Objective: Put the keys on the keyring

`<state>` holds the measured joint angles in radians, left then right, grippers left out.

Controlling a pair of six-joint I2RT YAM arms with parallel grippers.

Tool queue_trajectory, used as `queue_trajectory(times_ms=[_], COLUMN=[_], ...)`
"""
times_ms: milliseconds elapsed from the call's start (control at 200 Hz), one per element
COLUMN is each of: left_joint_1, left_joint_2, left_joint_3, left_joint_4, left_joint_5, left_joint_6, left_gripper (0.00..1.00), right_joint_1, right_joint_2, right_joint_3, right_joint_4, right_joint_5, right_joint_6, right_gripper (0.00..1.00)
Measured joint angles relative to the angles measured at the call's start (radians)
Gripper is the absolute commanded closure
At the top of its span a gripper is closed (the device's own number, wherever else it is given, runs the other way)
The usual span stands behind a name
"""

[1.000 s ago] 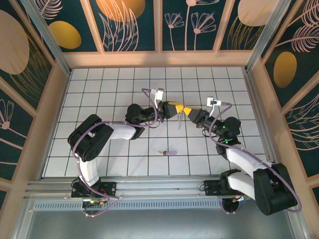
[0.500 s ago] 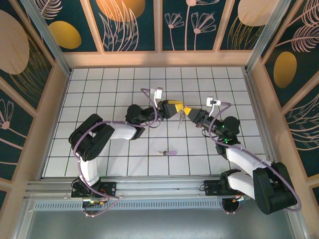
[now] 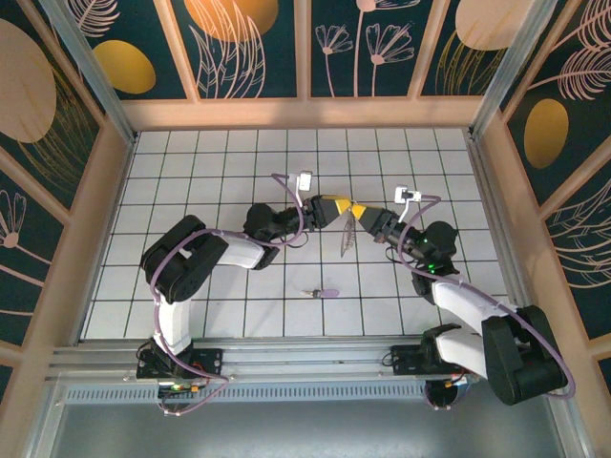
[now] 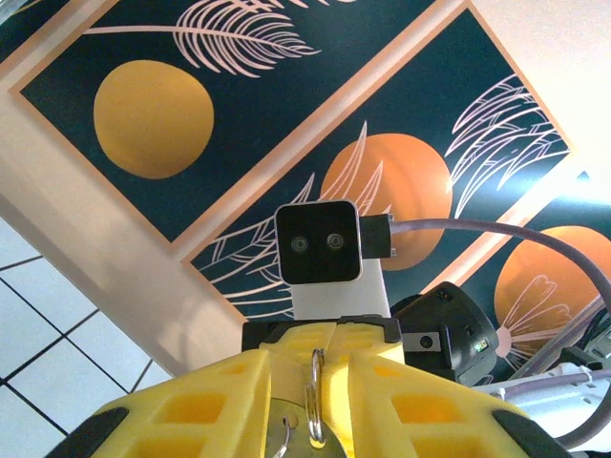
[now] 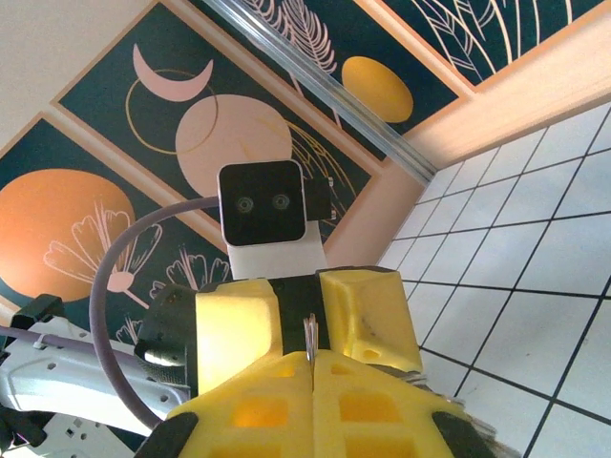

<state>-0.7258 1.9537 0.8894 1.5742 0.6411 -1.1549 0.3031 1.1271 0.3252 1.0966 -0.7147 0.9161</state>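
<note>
Lilac key (image 3: 327,293), one; keyring (image 3: 345,240), one.

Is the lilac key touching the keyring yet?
Apart. Top view: the key lies alone on the tiles, with bare floor between it and the keyring.

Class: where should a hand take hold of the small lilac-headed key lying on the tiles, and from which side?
Probably the rounded lilac head of the key, from straight above, closing across its edges. The key lies flat on the tiles, so only its top is free, and the head is broader than the thin dark shank.
</note>
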Motion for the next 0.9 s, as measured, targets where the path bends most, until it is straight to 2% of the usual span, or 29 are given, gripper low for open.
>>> queue_trajectory(times_ms=[230,691,902], left_joint_1=[-0.003,-0.01,-0.013], left_joint_2=[0.015,0.024,0.024], left_joint_3=[0.001,0.008,0.024], left_joint_4=[0.001,0.007,0.012], left_joint_5=[0.0,-0.002,0.003], left_joint_6=[-0.006,-0.01,-0.005], left_gripper=[0.77,0.79,1.0], right_joint_1=[0.0,0.0,-0.001], right_joint_2=[0.005,0.005,0.005], right_joint_3=[0.0,0.0,0.0], right_joint_4=[0.0,0.0,0.002], right_joint_5=[0.007,0.007,0.016], right_joint_6=[0.0,0.0,0.0], right_gripper=[1.0,1.0,1.0])
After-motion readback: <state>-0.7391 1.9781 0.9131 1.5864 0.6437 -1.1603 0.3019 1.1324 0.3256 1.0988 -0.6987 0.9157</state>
